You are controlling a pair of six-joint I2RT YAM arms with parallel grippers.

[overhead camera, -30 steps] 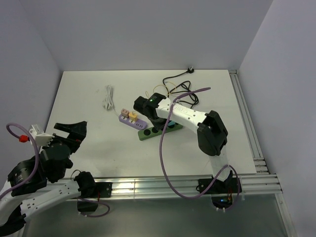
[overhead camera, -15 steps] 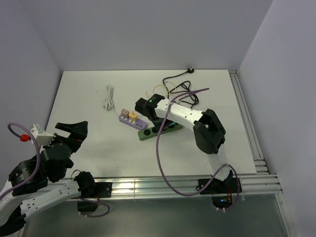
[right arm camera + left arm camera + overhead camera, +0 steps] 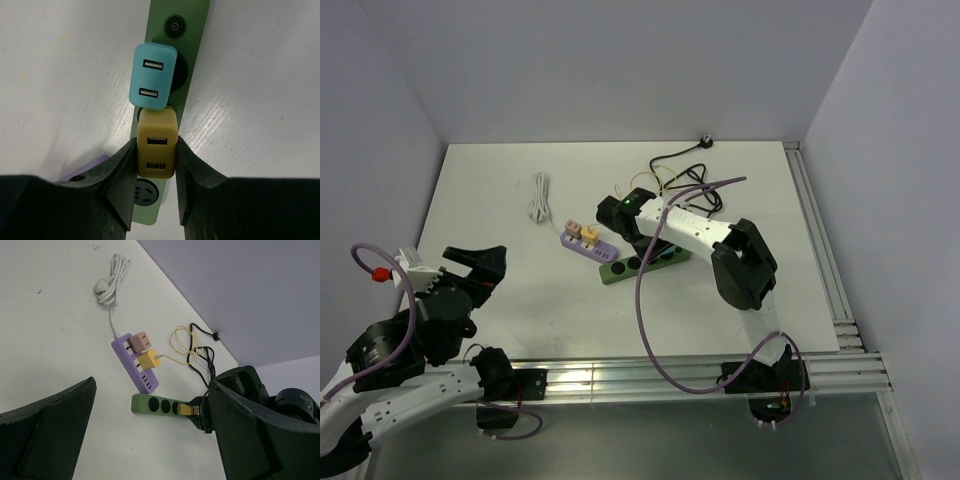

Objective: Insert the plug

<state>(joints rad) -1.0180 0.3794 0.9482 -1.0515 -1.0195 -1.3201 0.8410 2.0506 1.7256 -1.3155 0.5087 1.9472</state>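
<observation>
The plug (image 3: 156,132), a tan block with two ports on its back, is clamped between the right fingers (image 3: 120,170) and is held over the green strip (image 3: 197,30), which is laid near the middle of the table (image 3: 500,200). The right gripper (image 3: 156,165) is pointed down at the strip, and the plug is set just beside a teal charger (image 3: 152,75) that is seated in the next socket, towards the power button (image 3: 174,25). An empty socket (image 3: 143,193) is seen on the plug's other side. Whether the plug's pins are fully seated cannot be told, since its base is hidden by its own body. A purple strip (image 3: 131,362) is laid just beside the green one on the side towards the left edge, and a pink adapter (image 3: 139,341) and a yellow adapter (image 3: 147,360) are plugged into it. A thin yellow wire (image 3: 182,342) is run from the yellow adapter towards the far edge, where it is tangled with a black cable (image 3: 670,157). A bundled white cable (image 3: 112,282) is placed nearer the far left corner. The left gripper (image 3: 152,381) is held above the near left corner, well apart from both strips, with the left fingers (image 3: 55,430) spread wide and nothing between them.
</observation>
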